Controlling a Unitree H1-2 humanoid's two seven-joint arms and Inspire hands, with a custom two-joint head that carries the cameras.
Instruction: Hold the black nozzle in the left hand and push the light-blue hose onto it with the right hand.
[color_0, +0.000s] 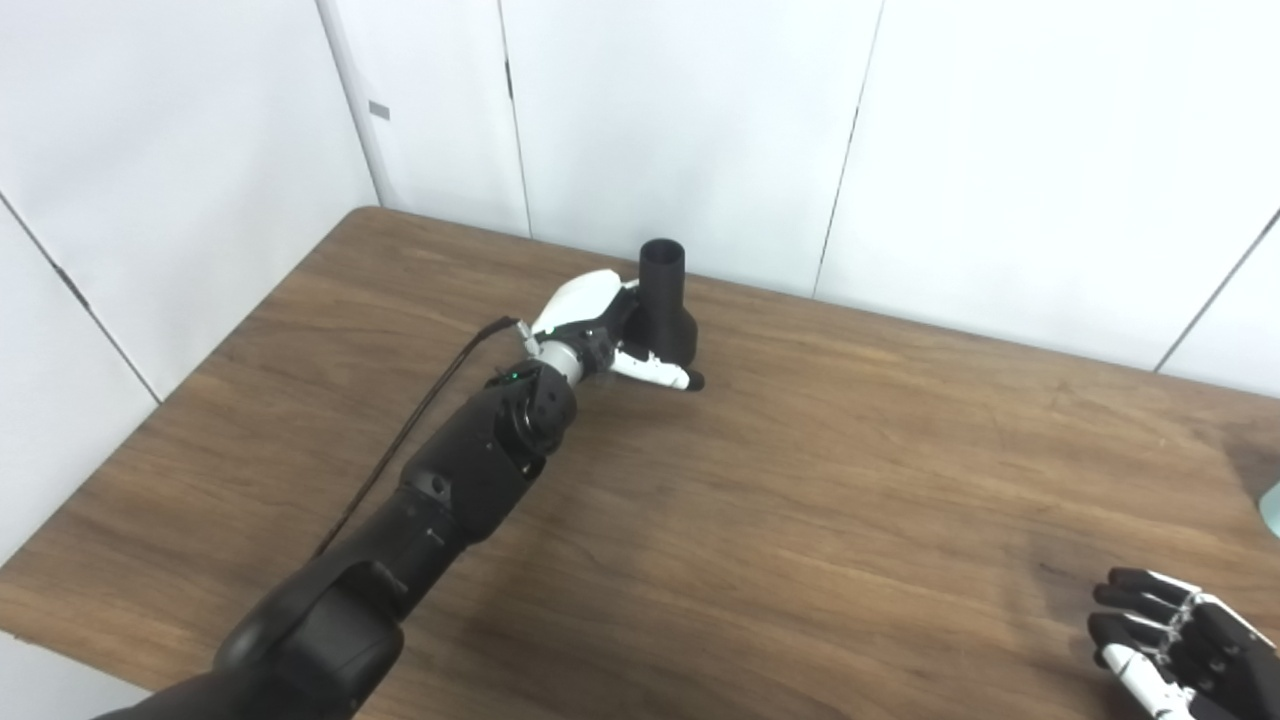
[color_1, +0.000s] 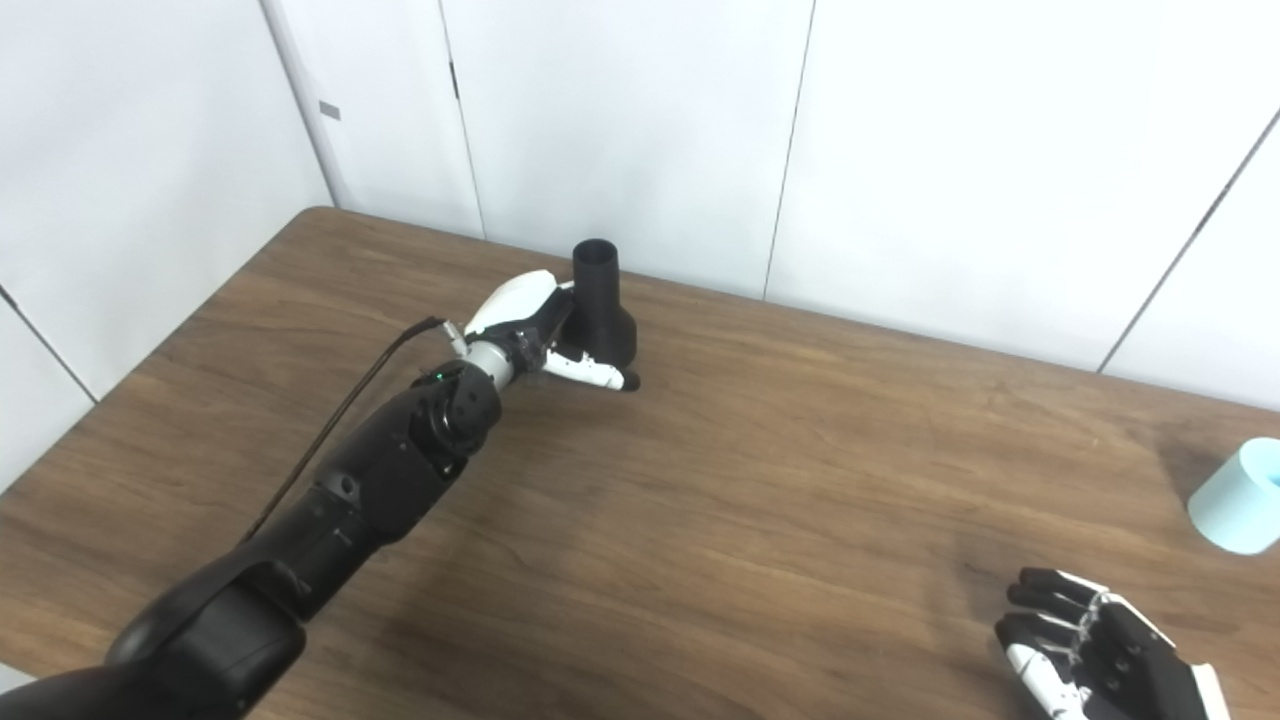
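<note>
Left hand (color_1: 530, 335) wrapping black nozzle (color_1: 600, 305), upright at desk (color_1: 780, 480) rear.
Right hand (color_1: 1090, 650) released, empty; light-blue hose (color_1: 1235, 497) lying just beyond, far right of nozzle.

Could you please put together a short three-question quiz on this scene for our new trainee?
1. True or false: the nozzle stands upright on the table.
2. Which hand is at the nozzle: A) left hand B) right hand?
3. Fill in: the hose lies near the table's ____ edge.

Key: 1 true; 2 A; 3 right.
</note>
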